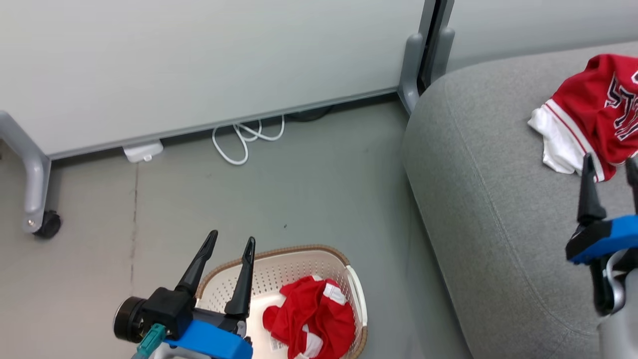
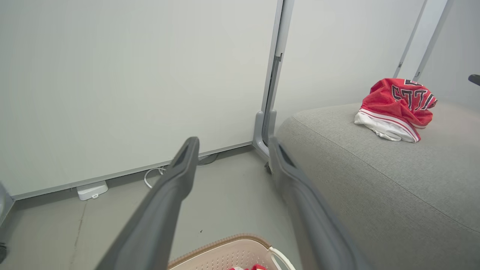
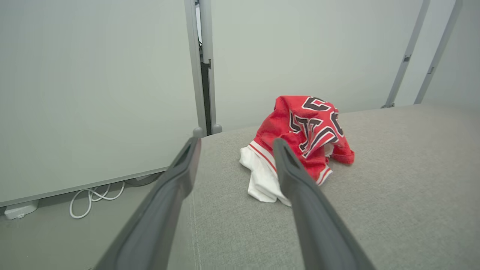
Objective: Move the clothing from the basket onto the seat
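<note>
Half done: numbered jersey heaped on the grey sofa; second red garment crumpled in the laundry basket on the floor. Left gripper spread wide, empty, over the basket's left edge; right gripper equally wide and empty, just short of the jersey. Risks: pinching only a loose fold (probably slippery sports fabric) and dropping it onto the floor between; hooking a finger in the perforated wall, dragging the basket.

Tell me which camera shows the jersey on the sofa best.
Right wrist view: the jersey sits centred and closest on the sofa, with its lettering and white hem visible. Head view cuts it off at the frame edge; left wrist view shows it small and distant.
</note>
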Available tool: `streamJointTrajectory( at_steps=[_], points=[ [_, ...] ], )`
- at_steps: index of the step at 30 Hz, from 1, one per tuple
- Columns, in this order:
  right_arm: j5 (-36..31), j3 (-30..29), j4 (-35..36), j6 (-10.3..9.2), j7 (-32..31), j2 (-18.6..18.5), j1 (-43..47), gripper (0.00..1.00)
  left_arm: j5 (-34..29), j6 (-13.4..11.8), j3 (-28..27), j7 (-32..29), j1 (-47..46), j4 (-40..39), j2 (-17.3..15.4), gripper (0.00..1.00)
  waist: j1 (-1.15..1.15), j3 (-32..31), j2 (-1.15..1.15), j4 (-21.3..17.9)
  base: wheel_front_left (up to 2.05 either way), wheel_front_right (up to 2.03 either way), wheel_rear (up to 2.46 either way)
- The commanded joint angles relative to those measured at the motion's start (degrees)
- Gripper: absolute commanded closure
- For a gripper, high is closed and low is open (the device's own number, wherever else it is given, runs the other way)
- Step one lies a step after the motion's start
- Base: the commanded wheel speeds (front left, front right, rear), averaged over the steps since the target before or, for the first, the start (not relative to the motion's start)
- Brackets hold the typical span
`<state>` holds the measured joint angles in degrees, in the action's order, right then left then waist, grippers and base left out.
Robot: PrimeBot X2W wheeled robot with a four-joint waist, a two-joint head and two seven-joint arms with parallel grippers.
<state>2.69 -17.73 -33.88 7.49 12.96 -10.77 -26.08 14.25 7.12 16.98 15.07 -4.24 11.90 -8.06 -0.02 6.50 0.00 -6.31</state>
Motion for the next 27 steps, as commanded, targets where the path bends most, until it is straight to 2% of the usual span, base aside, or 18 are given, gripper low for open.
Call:
streamJointTrajectory(
  at_steps=[1, 8, 12, 18, 27],
  points=[
    [0.2, 0.3, 1.9, 0.01, -0.5, 0.9, 2.1, 0.0, -0.3, 0.4, -0.6, 0.2, 0.6, 0.1, 0.3, 0.0, 0.02, -1.8, 0.0, -0.2, 0.0, 0.0, 0.0],
    [-0.5, 4.0, 16.4, 0.01, -5.3, 5.9, 13.1, 0.0, -1.0, 0.5, -3.5, 0.1, 2.6, 0.6, 1.6, 0.0, 0.02, -3.7, 0.0, -0.1, 0.0, 0.0, 0.0],
    [-0.6, 6.5, 22.4, 0.01, -6.5, 7.0, 17.5, 0.0, -1.2, 0.4, -5.3, 0.1, 3.1, 0.8, 2.1, 0.0, 0.02, -4.2, 0.0, 0.1, 0.0, 0.0, 0.0],
    [-0.2, 10.3, 25.8, 0.01, -7.3, 7.7, 21.6, 0.0, -1.5, 0.5, -8.0, 0.1, 3.6, 1.7, 2.6, 0.0, 0.02, -5.1, 0.0, 1.9, 0.0, 0.0, 0.0],
    [2.5, 13.7, 25.5, 0.02, -6.5, 7.9, 23.5, 0.0, -2.1, 0.3, -11.9, 0.2, 4.4, 3.0, 3.4, 0.0, 0.02, -6.6, 0.0, 6.7, 0.0, 0.0, 0.0]
  ],
)
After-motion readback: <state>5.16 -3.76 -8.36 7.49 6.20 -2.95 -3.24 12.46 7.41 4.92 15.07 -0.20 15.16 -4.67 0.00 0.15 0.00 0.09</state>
